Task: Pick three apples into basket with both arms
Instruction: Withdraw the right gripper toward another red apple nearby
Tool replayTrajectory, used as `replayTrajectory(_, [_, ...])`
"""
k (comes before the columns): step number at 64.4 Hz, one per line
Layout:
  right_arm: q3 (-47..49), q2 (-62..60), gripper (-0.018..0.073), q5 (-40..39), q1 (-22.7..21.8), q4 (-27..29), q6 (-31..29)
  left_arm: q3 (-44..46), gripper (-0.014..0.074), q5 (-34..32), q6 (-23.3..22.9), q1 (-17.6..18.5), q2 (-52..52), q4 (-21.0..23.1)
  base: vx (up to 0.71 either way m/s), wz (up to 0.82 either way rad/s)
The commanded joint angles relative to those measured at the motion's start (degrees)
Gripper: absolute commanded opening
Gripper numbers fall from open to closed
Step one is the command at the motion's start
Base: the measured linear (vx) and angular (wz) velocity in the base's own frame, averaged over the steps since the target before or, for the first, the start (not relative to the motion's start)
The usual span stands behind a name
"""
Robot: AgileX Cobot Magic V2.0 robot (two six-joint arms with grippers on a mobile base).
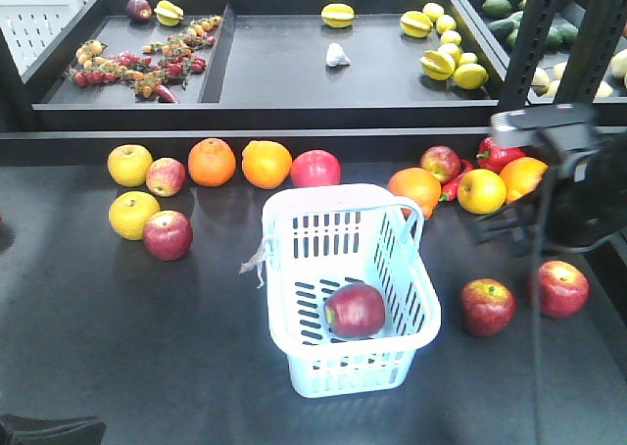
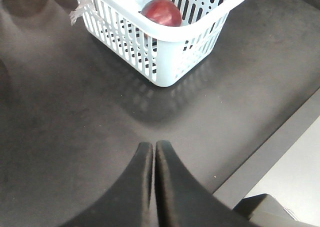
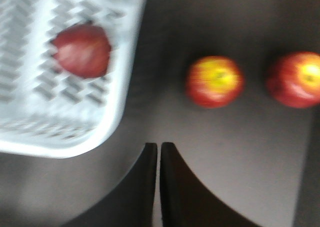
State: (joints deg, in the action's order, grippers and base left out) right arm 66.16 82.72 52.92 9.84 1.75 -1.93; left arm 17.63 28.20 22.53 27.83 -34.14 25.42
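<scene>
The pale blue basket [image 1: 427,320] stands mid-table with one dark red apple [image 1: 355,310] lying in it. Two red apples with yellowish patches [image 1: 488,306] [image 1: 560,287] rest on the table to its right. In the right wrist view, blurred, these apples [image 3: 215,82] [image 3: 296,79] lie ahead of my right gripper [image 3: 158,145], which is shut and empty, with the basket [image 3: 30,137] to the left. My left gripper [image 2: 153,144] is shut and empty over bare table, short of the basket [image 2: 200,33] and its apple [image 2: 161,12]. The right arm [image 1: 578,195] hangs at the right edge.
More red apples [image 1: 168,234] [image 1: 166,176] [image 1: 315,169] [image 1: 441,163], yellow apples [image 1: 129,165] [image 1: 133,215] and oranges [image 1: 212,162] [image 1: 266,164] [image 1: 415,188] line the back of the table. Black trays [image 1: 220,73] of small fruit stand behind. The table's edge [image 2: 280,142] runs near the left gripper.
</scene>
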Motion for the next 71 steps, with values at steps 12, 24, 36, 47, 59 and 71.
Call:
replayTrajectory(12, [1.7,7.2,0.0452,-5.1,-11.4,16.0,-14.5,1.4,-0.0008,-3.0,-0.4,0.2,0.1,1.4,0.0,0.0])
replayTrajectory(24, [2.0,14.2,0.0731,-12.1,-11.4,15.4,-12.4,1.4,-0.0008,-3.0,-0.4,0.2,0.1,1.4,0.0,0.0])
replayTrajectory(36, [8.7,22.7,0.0716,-9.8,-11.5,11.1,-9.2,1.4,-0.0008,-3.0,-0.4,0.2,0.1,1.4,0.0,0.0])
replayTrajectory(47, [16.9,30.1,0.0697,-4.1,-11.5,9.0,-6.8,1.4,-0.0008,-3.0,-0.4,0.2,0.1,1.4,0.0,0.0])
replayTrajectory(59, [22.0,36.1,0.0692,-0.6,-11.5,7.6,-3.8,1.4,-0.0008,-3.0,-0.4,0.2,0.1,1.3,0.0,0.0])
replayTrajectory(71, [22.4,40.2,0.0685,-0.4,-11.5,7.2,-3.8,1.4,-0.0008,-3.0,-0.4,0.2,0.1,1.3,0.0,0.0])
